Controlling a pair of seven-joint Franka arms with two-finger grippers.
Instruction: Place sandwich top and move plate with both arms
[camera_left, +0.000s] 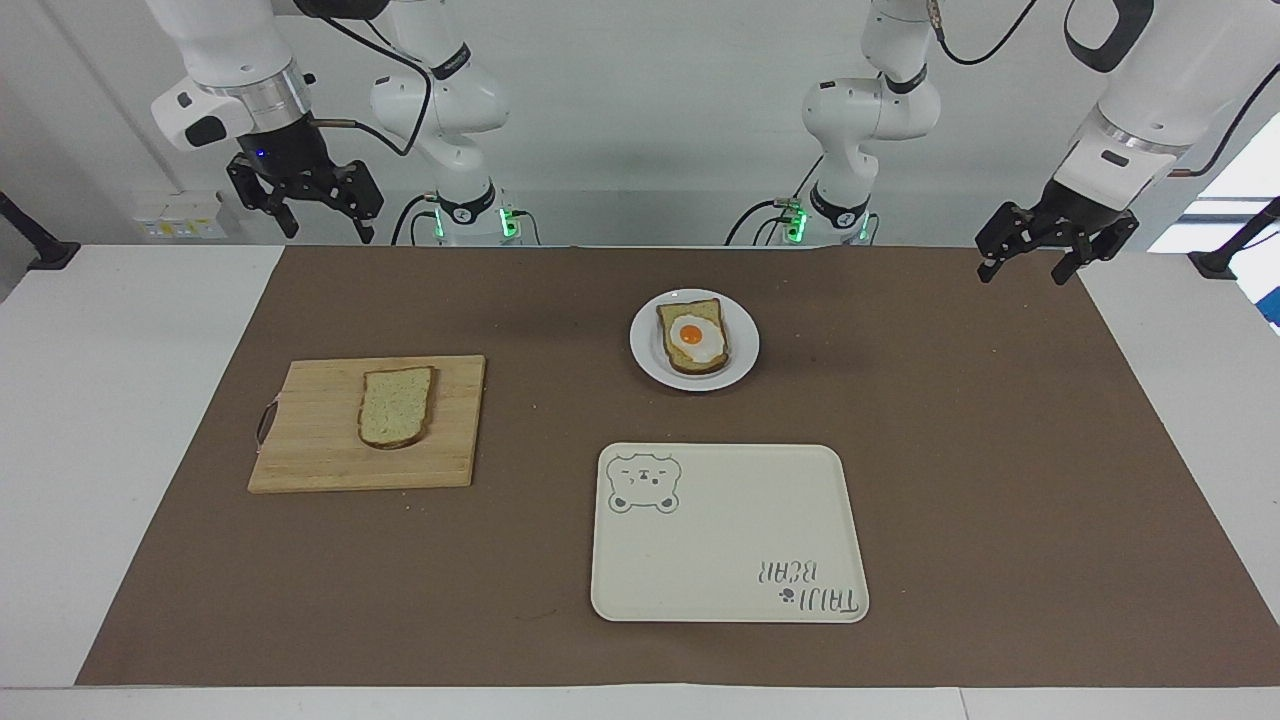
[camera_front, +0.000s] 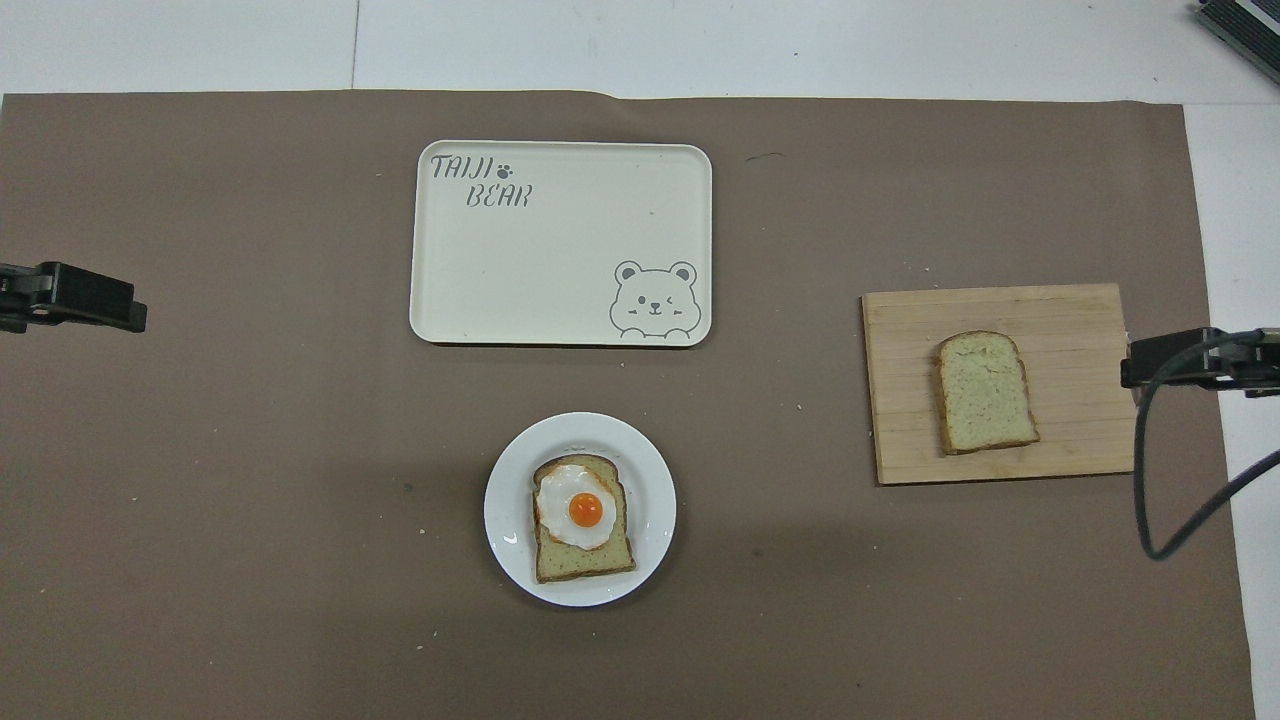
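While both arms wait raised at opposite ends of the table, the sandwich top (camera_left: 397, 407) lies flat on a wooden cutting board (camera_left: 310, 455) toward the right arm's end of the table, its rounded end pointing away from the robots. The plate (camera_left: 648, 358) sits on the brown mat (camera_left: 960, 450) near the middle of the table, closer to the robots than the board, and bears a second bread slice (camera_left: 691, 362) topped with a fried egg (camera_left: 693, 337). A cream rectangular tray (camera_left: 740, 540) printed with a bear and lettering lies farther from the robots than the plate, apart from it, with nothing on it. The right gripper (camera_left: 318, 232) hangs near the middle of the mat's side at its own end, its fingers spread and holding nothing. The left gripper (camera_left: 1022, 270) hangs near the middle of the mat's side at the other end, its fingers likewise spread and holding nothing. In the overhead view the right gripper's dark tip and its looping cable show, beside the board's edge.
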